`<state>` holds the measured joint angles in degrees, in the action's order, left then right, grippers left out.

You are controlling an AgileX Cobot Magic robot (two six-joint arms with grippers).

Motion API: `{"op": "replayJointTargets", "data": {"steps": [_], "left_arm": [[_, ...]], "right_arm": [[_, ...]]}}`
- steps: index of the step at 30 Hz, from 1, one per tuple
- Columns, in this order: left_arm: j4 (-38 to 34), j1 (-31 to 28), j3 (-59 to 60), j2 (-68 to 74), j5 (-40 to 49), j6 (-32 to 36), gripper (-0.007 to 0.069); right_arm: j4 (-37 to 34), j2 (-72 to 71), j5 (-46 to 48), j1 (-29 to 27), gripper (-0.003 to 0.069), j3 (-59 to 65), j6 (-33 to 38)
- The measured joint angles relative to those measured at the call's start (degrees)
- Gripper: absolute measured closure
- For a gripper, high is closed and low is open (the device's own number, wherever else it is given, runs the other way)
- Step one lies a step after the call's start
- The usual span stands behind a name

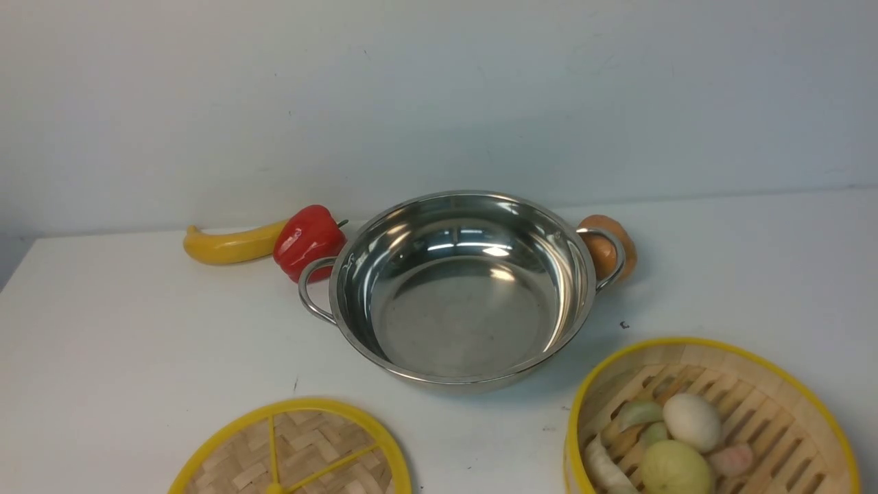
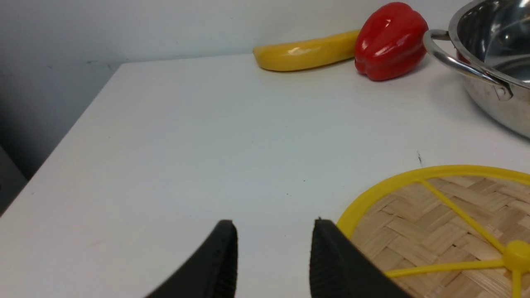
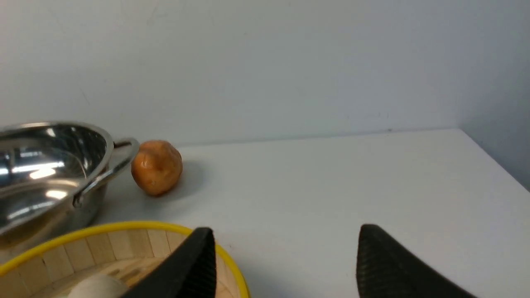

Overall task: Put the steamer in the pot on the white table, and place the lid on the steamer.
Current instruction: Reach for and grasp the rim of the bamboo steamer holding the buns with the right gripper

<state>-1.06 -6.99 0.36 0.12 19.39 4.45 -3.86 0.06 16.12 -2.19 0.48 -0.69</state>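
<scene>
The empty shiny pot (image 1: 459, 309) stands mid-table on the white table (image 1: 137, 329). At the near left lies the flat woven lid (image 1: 315, 446), yellow-rimmed with spokes. The steamer (image 1: 693, 341) sits at the near right with pale buns and dumplings inside. Neither gripper shows in the front view. In the left wrist view my left gripper (image 2: 275, 231) is open over bare table, one finger overlapping the lid's (image 2: 434, 215) rim. In the right wrist view my right gripper (image 3: 285, 236) is wide open and empty, one finger over the steamer's (image 3: 124, 244) edge.
A yellow banana (image 1: 230, 245) and a red bell pepper (image 1: 309, 240) lie behind the pot's left handle. A brown-orange round thing (image 1: 607, 247) sits behind the right handle. A pale wall backs the table. The table's left edge (image 2: 83, 120) and right edge (image 3: 492, 157) show.
</scene>
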Motion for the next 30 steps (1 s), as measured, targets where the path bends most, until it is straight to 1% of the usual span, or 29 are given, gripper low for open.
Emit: {"op": "replayJointTargets", "data": {"steps": [2,5,10,11,12,13,15,18,19,21,23,25,30], "left_arm": [[0.0,0.0,0.0,0.0,0.0,0.0,0.0384],[0.0,0.0,0.0,0.0,0.0,0.0,0.0384],[0.0,0.0,0.0,0.0,0.0,0.0,0.0384],[0.0,0.0,0.0,0.0,0.0,0.0,0.0384],[0.0,0.0,0.0,0.0,0.0,0.0,0.0384],[0.0,0.0,0.0,0.0,0.0,0.0,0.0384],[0.0,0.0,0.0,0.0,0.0,0.0,0.0384],[0.0,0.0,0.0,0.0,0.0,0.0,0.0384],[0.0,0.0,0.0,0.0,0.0,0.0,0.0384],[0.0,0.0,0.0,0.0,0.0,0.0,0.0384],[0.0,0.0,0.0,0.0,0.0,0.0,0.0384],[0.0,0.0,0.0,0.0,0.0,0.0,0.0384],[0.0,0.0,0.0,0.0,0.0,0.0,0.0384]], "right_arm": [[-0.97,0.0,-1.64,0.0,0.0211,0.0,0.0],[-1.51,-0.06,-1.42,0.0,0.0211,-1.78,0.0],[-2.17,3.35,-0.87,0.0,0.0211,-12.07,0.0],[-2.69,5.7,0.25,0.0,0.0211,-15.26,0.0],[-2.79,5.71,0.45,0.0,0.0211,-15.72,0.0],[-3.78,8.3,2.57,0.0,0.0211,-19.38,-0.05],[-5.29,11.49,5.35,0.0,0.0211,-22.84,0.01],[-9.31,17.14,11.96,0.0,0.0211,-29.57,0.07],[-9.63,17.47,11.96,0.0,0.0211,-29.57,0.1],[-13.37,20.86,16.38,0.0,0.0211,-33.64,1.59],[-15.66,22.7,18.59,0.0,0.0211,-35.61,2.9],[-19.52,24.32,21.19,0.0,0.0211,-38.51,6.94],[-25.75,24.64,22.01,0.0,0.0211,-41.13,16.81]]}}
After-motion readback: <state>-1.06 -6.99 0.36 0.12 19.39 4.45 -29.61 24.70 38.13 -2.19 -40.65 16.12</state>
